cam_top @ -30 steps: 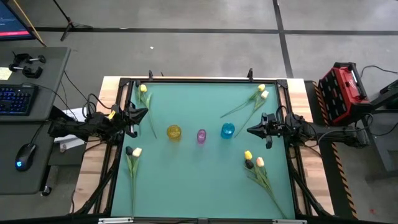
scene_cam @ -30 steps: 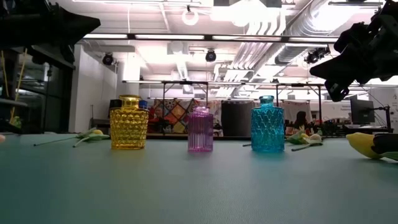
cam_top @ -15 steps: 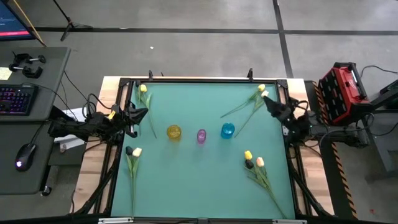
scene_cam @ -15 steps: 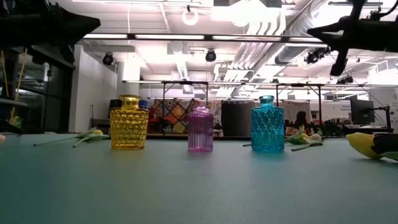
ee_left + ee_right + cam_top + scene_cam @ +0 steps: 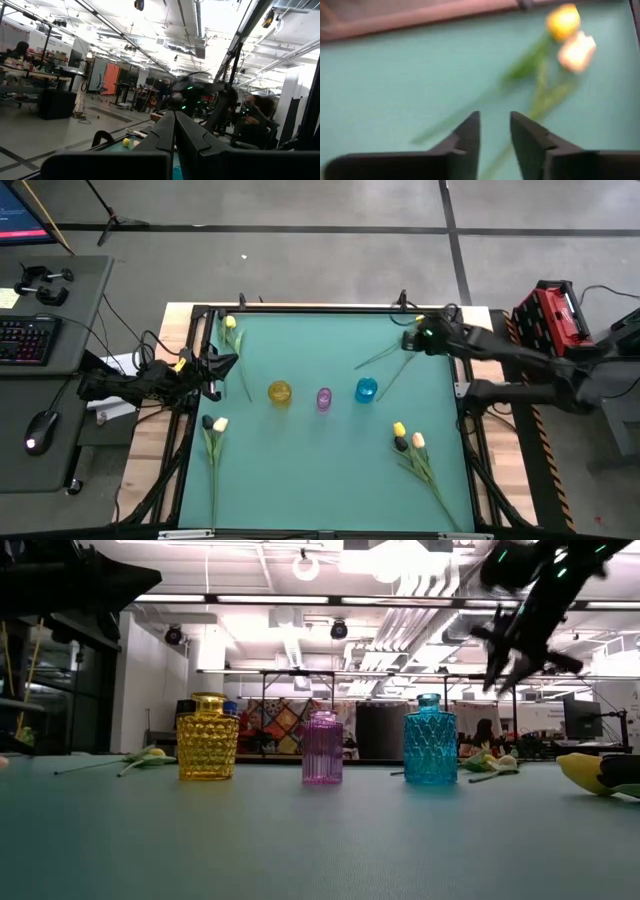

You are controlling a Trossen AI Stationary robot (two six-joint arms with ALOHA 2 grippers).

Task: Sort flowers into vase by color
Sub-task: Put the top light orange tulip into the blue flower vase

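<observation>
My right hand (image 5: pixel 410 341), fingers slightly parted and empty, hovers over the yellow and peach tulips (image 5: pixel 570 37) at upper right; next I descend onto a stem.

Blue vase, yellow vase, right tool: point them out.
Blue vase (image 5: pixel 430 745), low view, middle of body.
Yellow vase (image 5: pixel 207 740), low view, middle of body.
Right tool (image 5: pixel 495 131), right wrist view, midway between fingertips.

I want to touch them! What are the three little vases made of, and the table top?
The yellow vase, pink vase and blue vase look like shiny tinted glass: light shines through their bumpy patterned walls. The table top looks like a smooth, matte teal mat; that's a guess.
</observation>
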